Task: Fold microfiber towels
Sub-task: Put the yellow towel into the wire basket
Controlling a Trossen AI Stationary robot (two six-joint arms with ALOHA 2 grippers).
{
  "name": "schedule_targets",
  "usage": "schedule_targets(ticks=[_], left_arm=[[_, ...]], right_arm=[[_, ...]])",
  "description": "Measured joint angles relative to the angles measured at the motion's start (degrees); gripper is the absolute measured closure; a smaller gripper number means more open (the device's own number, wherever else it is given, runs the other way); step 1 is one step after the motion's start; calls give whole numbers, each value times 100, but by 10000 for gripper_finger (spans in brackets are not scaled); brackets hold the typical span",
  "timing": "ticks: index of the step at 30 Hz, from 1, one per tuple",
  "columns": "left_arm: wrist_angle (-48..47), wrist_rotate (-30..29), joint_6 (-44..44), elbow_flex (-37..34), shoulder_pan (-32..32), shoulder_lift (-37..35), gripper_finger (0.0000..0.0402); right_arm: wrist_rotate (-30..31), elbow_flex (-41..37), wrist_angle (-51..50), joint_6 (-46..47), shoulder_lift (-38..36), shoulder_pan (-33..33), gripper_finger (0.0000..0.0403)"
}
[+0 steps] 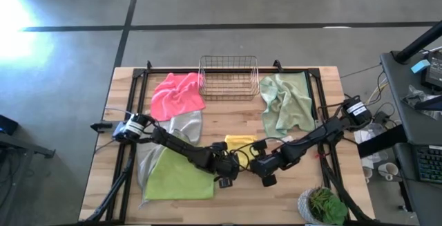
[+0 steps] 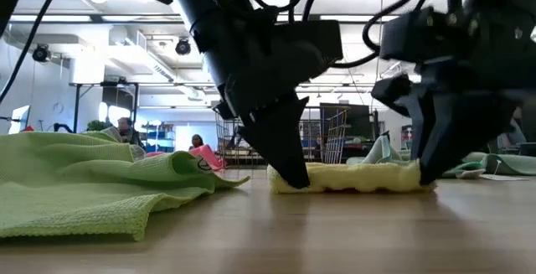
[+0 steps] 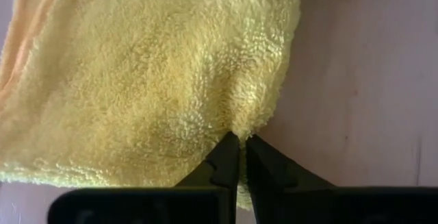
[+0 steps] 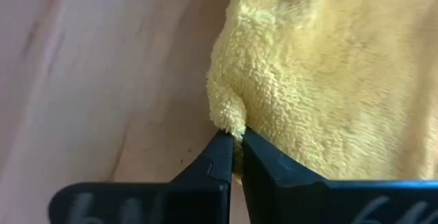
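1. I have both grippers down on the yellow towel, which lies partly folded on the table near its front middle, between the two arms.
2. Left gripper: jaws clenched on a pinch of the towel's edge at one near corner.
3. Right gripper: jaws likewise clamped on a nub of the edge at the other near corner.
4. In the low view the towel's long axis runs side to side, one gripper at each end.
5. The free cloth lies ahead of both jaws, away from me, so I judge the fold goes forward, both ends lifted evenly.
6. The lime towel lies just left, clear of it.
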Motion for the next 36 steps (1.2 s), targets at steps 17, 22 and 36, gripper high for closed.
schedule_targets(ticks=[17,22,36], left_arm=[[-456,134,343,71,146,-1308,394],[-445,-27,454,73,327,-1747,394],[-555,-412,1013,109,912,-2352,394]], right_arm=[[-57,2,-460,794,-1879,-115,394],[142,4,-471,965,-2416,-280,394],[360,72,-405,852,-3116,-1231,394]])
